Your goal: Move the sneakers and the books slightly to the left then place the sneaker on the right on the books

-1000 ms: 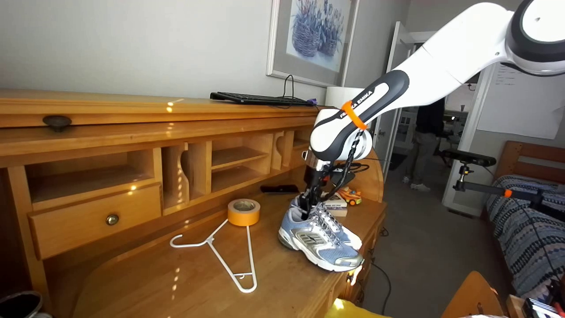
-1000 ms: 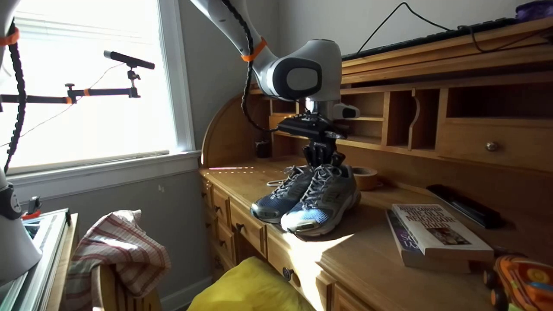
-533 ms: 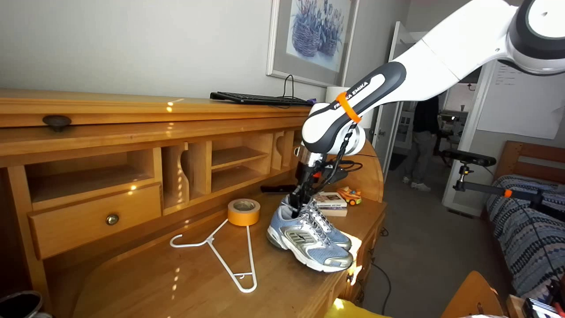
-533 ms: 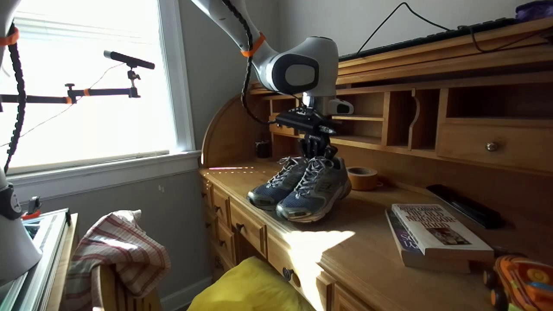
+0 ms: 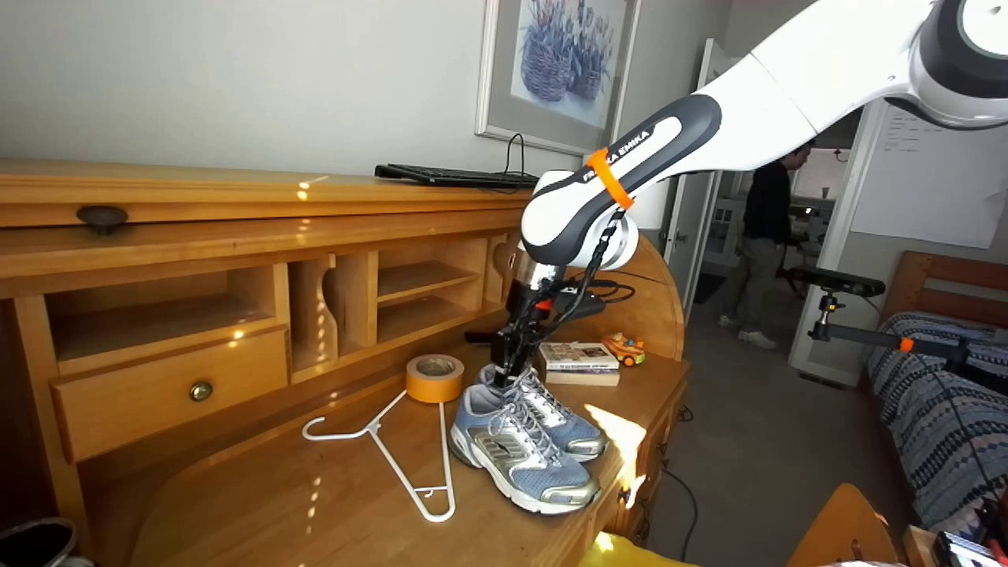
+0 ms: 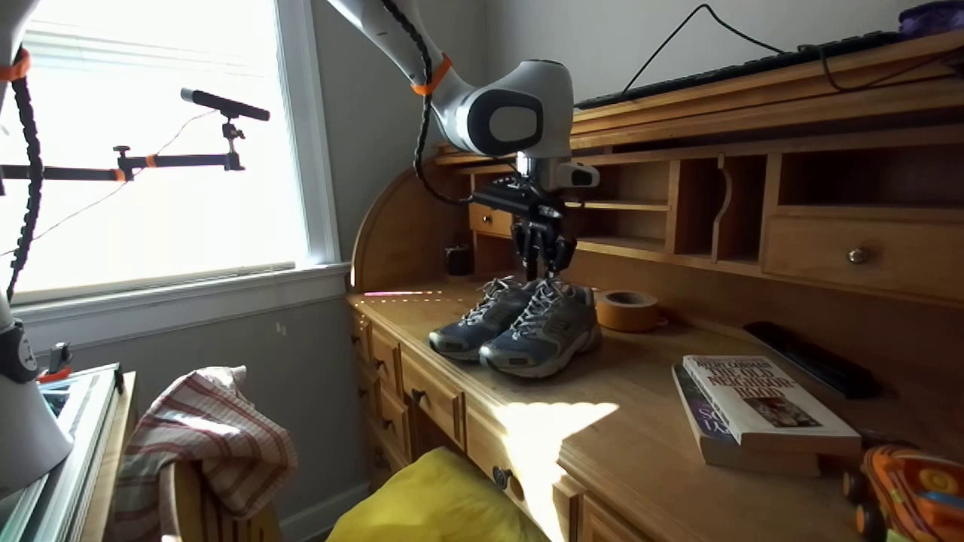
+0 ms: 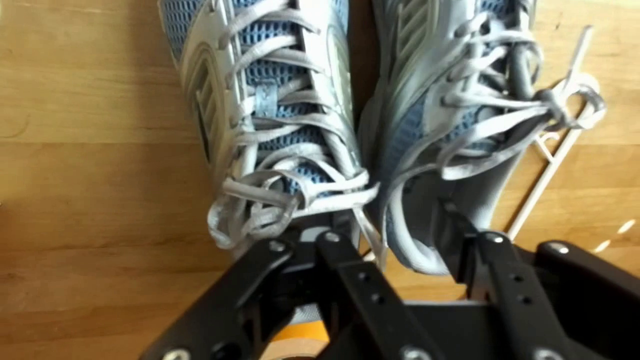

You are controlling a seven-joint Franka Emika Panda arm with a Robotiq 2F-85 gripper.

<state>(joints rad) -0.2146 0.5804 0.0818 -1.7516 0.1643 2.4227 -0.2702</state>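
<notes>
The grey-blue sneakers stand side by side on the desk; one sneaker shows nearer in an exterior view, with its mate behind. They also show in an exterior view as the nearer sneaker and its mate. The books, a low stack of two, lie apart from the shoes; they also show behind them. My gripper points down at the shoe openings. In the wrist view my gripper has its fingers apart, one at each opening, with the adjoining collars between; the left fingertip is hidden.
An orange tape roll stands by the shoe heels, on a white hanger. An orange toy car sits beside the books. A long black object lies behind them. The desk's front edge is close to the toes.
The sneakers have moved together with the gripper, leftward toward the hanger, away from the books and out of the sunlit patch. The gripper now sits slightly higher in the openings.
</notes>
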